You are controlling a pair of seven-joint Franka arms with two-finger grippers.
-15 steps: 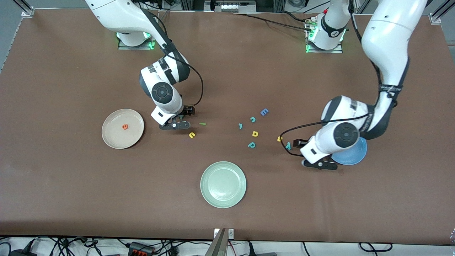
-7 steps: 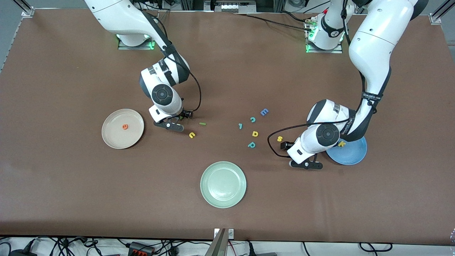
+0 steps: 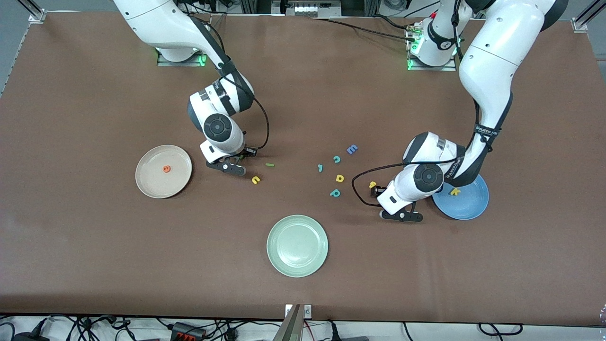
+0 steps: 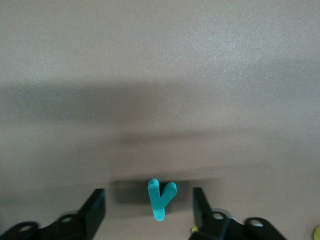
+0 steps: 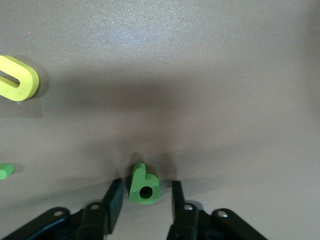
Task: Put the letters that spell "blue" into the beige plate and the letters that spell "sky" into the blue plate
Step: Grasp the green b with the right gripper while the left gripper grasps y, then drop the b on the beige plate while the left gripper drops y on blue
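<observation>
Green b [image 5: 144, 186] between right tool [image 5: 146, 197] fingers; arm label possibly "ANALOG".

You see matt brown cloth on the counter [image 3: 94, 237], foam-like green b [image 5: 143, 186], glossy white arm shells [image 3: 492, 52].

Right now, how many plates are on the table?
3. The beige plate lies toward the right arm's end, the blue plate toward the left arm's end, partly under that arm, and a pale green plate sits between them, nearest the front camera.
</observation>
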